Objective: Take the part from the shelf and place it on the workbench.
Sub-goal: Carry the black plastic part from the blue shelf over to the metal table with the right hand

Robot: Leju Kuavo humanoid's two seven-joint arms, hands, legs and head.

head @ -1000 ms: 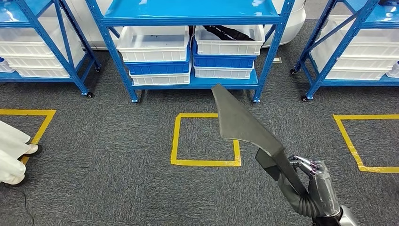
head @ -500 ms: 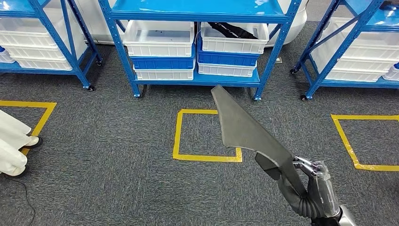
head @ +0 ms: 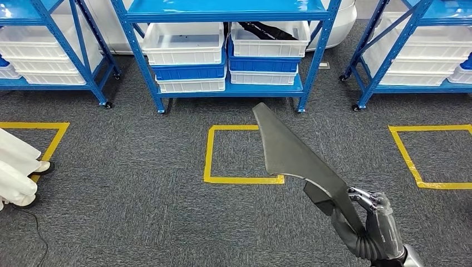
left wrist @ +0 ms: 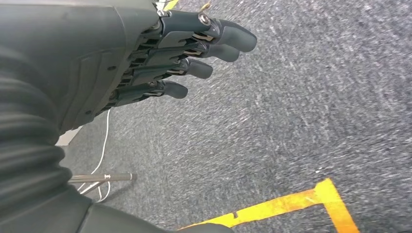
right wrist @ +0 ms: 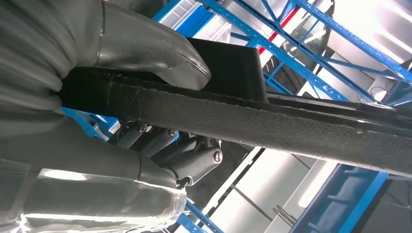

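Right wrist view is showing the right hand (right wrist: 145, 121) clenching the part (right wrist: 272, 121) close up: the thick grey thumb is pressing on one face while the darker fingers (right wrist: 194, 160) are curling under the other, so the rough, felt-like black edge is sitting pinched between them, a grip that seems chosen to stop a long lever of a piece from twisting. From the head view, the right hand (head: 378, 225) is grasping the narrow end of the part (head: 289, 150), which is a flat, matte grey panel, widening away from the fingers and tapering to a point well beyond them, tilting up and forward over the carpet. The left hand (left wrist: 160, 58) is hanging released, its fingers (left wrist: 209, 48) straight and apart, holding nothing above the coarse grey carpet (left wrist: 291, 121). Beyond the part's tip, a yellow tape square (head: 211, 167) is lying on the floor, and farther off the blue steel shelf (head: 228, 94) is carrying white and blue plastic bins (head: 189, 50). No counter is appearing ahead of the fingers, so the placing step is probably waiting on a turn or walk.
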